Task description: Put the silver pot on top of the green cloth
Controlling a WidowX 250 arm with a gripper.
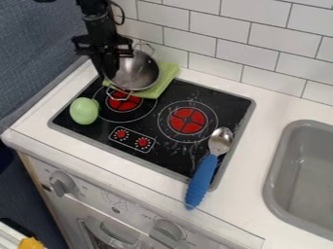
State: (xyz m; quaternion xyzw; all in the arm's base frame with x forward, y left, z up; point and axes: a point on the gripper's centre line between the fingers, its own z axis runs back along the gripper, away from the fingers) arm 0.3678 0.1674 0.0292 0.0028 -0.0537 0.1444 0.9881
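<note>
Yellow material shows at the lower left corner, nearest the camera, beside the white front of a toy stove fitted with a grey knob. A smooth, pale green oval object rests on the left part of the black cooktop, just beside the ring of the left red burner. Behind it, the black gripper hangs down from the upper left, its lower end against the left side of the silver pot; how wide the gripper is set, and whether it has hold of the pot's rim, cannot be told. The pot lies just to the right of the gripper's tip, with its metal interior facing up toward the camera, one wire handle toward the tiled wall and the other over the left burner. Beneath and to the right of the pot spreads the green cloth, at the rear of the cooktop; contact between the two cannot be confirmed. Right of the second red burner, a spoon lies with its metal bowl over the cooktop and its blue handle extending onto the white worktop. At far right, a grey sink is set into the worktop.
</note>
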